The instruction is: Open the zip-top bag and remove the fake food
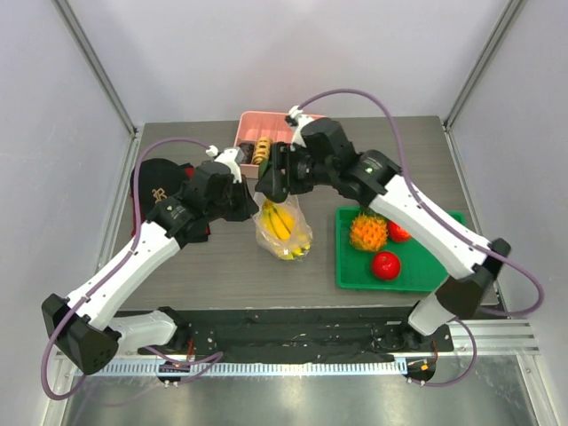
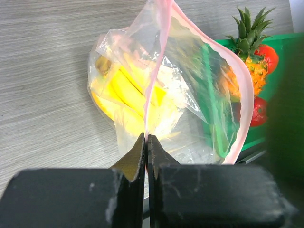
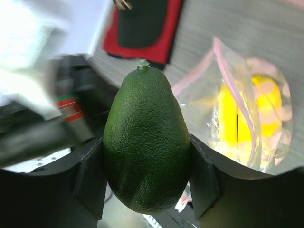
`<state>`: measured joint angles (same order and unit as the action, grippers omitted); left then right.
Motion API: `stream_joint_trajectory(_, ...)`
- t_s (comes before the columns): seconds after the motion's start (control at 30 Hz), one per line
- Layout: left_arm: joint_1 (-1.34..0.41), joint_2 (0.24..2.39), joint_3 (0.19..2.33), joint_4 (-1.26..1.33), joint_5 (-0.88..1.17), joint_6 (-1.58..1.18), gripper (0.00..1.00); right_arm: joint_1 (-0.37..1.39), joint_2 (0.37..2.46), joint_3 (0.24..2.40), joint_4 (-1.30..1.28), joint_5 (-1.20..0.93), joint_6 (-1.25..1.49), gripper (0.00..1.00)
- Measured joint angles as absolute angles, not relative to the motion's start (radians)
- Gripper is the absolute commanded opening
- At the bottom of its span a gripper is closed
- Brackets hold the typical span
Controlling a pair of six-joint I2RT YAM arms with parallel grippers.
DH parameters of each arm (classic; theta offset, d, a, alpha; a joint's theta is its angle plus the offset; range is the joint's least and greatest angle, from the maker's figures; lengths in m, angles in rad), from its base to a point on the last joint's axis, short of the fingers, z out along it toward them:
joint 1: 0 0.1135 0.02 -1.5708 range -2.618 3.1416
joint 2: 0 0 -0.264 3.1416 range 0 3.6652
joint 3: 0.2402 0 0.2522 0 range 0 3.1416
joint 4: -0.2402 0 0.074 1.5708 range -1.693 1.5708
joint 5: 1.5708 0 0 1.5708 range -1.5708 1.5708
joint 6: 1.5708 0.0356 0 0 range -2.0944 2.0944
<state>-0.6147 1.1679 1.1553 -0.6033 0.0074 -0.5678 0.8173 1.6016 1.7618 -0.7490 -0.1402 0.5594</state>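
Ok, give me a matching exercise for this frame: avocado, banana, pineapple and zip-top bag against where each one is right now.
Things:
1 avocado
2 banana
3 pineapple
4 zip-top bag

Places:
A on the green tray
B pinched at its pink strip by the left hand
C inside the bag
D clamped in the right hand

Pairs: 1-D, 2-C, 3-A, 4-B

Top view looks down; both close wrist views share the bag (image 2: 142,90)
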Motion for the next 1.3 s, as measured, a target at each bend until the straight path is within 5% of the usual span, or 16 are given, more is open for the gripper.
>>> stream_joint_trajectory(0.23,-0.615,1.176,1.165,-0.603,0.015,-0.569,0.00,0.744,1.352,1.679,-0.744,0.030,0.605,0.09)
stream_joint_trajectory(0.43,-0.615,1.176,1.172,-0.600,0.023,-0.576,0.00,0.371,1.103,1.360,-0.833,0.186,0.660,0.13)
stream_joint_trajectory(0.77,-0.615,1.176,1.182,-0.599,0.031,-0.594,0.00,-0.027,1.070,1.040,-0.974,0.241,0.647,0.16)
stream_joint_trajectory(0.97,-0.615,1.176,1.188,-0.600,0.031,-0.595,0.00,-0.107,1.063,0.894,-0.963,0.247,0.622,0.33)
stream_joint_trajectory(1.17,-0.615,1.175,1.193,-0.600,0.035,-0.595,0.00,-0.106,1.108,0.833,-0.938,0.218,0.611,0.79)
stream_joint_trajectory(1.2,-0.615,1.175,1.195,-0.600,0.037,-0.595,0.00,-0.106,1.117,0.833,-0.933,0.215,0.607,0.93)
stream_joint_trajectory(1.3,-0.615,1.175,1.199,-0.600,0.045,-0.594,0.00,-0.106,1.133,0.834,-0.921,0.208,0.589,1.00)
